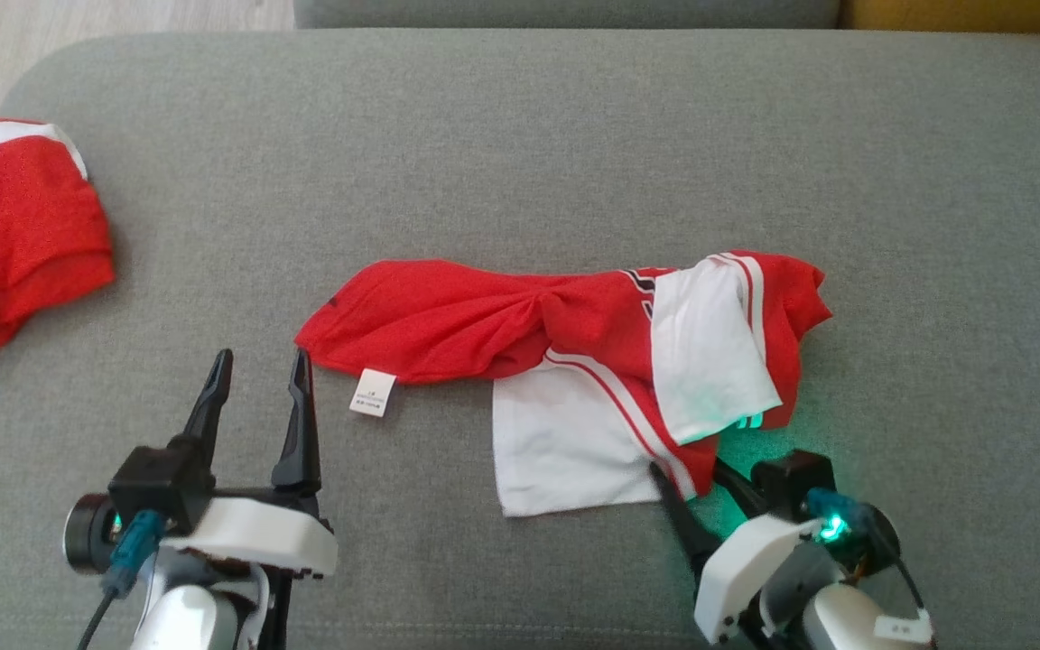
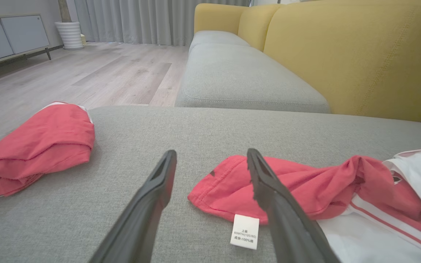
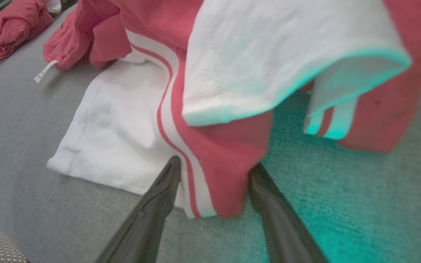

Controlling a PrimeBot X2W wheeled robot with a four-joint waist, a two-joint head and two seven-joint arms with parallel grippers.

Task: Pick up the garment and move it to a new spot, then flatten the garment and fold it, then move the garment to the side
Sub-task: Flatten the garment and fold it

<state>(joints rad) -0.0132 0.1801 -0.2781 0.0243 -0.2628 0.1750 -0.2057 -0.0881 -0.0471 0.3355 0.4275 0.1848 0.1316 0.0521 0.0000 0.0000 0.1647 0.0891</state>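
Observation:
A red and white garment (image 1: 484, 316) lies crumpled and twisted across the middle of the grey sofa seat (image 1: 574, 135), with a white label (image 1: 373, 393) at its left end. My left gripper (image 1: 263, 357) stands open just left of that red end (image 2: 305, 186), its right finger (image 2: 269, 190) close to the hem, with nothing between the fingers. At the garment's near right corner (image 3: 214, 73), my right gripper (image 1: 687, 469) is open, its fingers on either side of the striped red hem, which lies between the fingertips (image 3: 216, 162). Green light from the wrist tints the cloth.
Another red garment (image 1: 14, 226) sits bundled at the seat's far left edge, also in the left wrist view (image 2: 38, 138). A yellow backrest (image 2: 342, 54) rises beyond the seat, and wooden floor (image 2: 86, 73) lies past the left end.

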